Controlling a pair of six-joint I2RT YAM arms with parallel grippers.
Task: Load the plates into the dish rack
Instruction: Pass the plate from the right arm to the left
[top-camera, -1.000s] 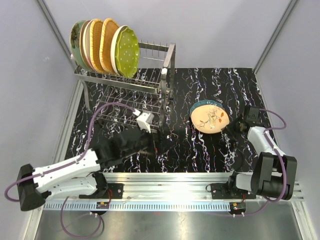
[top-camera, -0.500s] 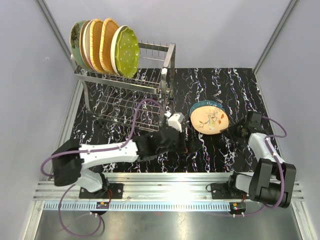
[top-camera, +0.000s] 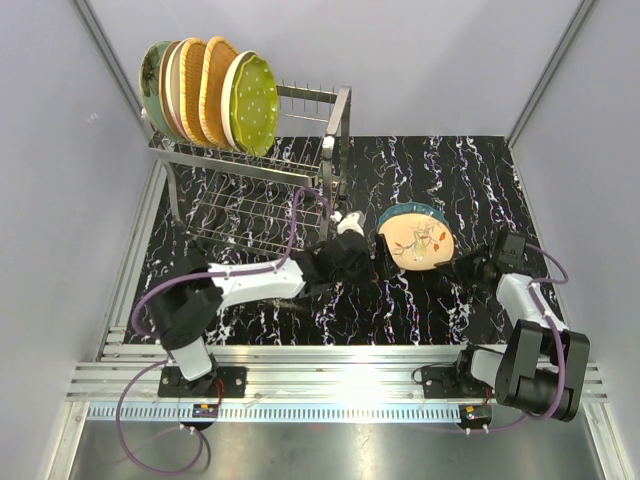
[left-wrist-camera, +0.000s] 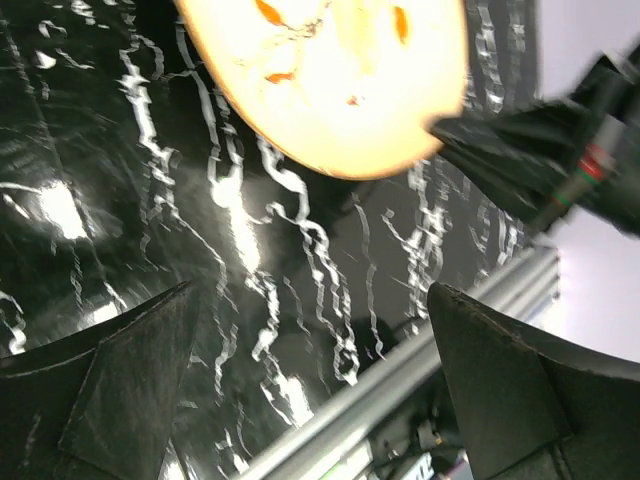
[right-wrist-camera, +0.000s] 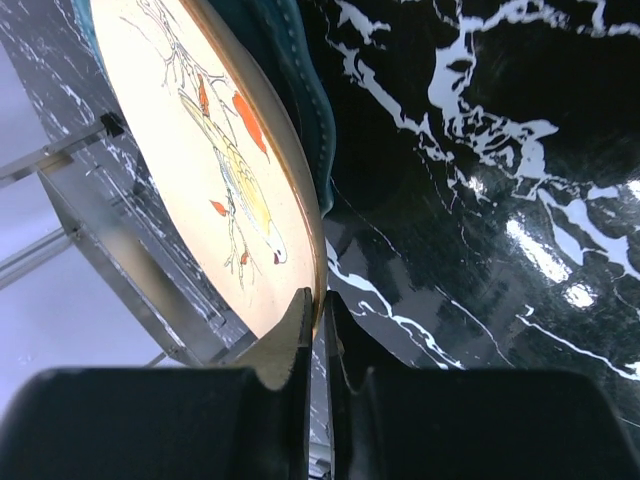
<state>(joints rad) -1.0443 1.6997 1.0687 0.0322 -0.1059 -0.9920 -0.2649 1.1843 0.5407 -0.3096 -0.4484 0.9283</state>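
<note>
A beige floral plate (top-camera: 420, 238) is tilted up off the black table, and a teal plate (top-camera: 402, 210) shows behind its far edge. My right gripper (top-camera: 466, 263) is shut on the beige plate's right rim. In the right wrist view the jaws (right-wrist-camera: 322, 300) pinch the beige plate's (right-wrist-camera: 200, 150) edge, with the teal plate (right-wrist-camera: 290, 60) just behind it. My left gripper (top-camera: 370, 252) is open and empty right beside the beige plate's left edge. In the left wrist view (left-wrist-camera: 310, 295) its fingers are spread wide below the plate (left-wrist-camera: 330, 80). Several plates (top-camera: 205, 90) stand in the dish rack (top-camera: 330, 150).
The rack stands at the far left, its right-hand top prongs (top-camera: 305, 100) bare and its lower tier (top-camera: 250, 215) holding nothing. The left arm's body (top-camera: 250, 285) lies across the table in front of the rack. The table's metal front rail (top-camera: 340, 360) runs along the near edge.
My left arm has swung right from in front of the rack, bringing its open gripper up to the beige plate's left edge. My right gripper stayed shut on the plate and shifted slightly.
</note>
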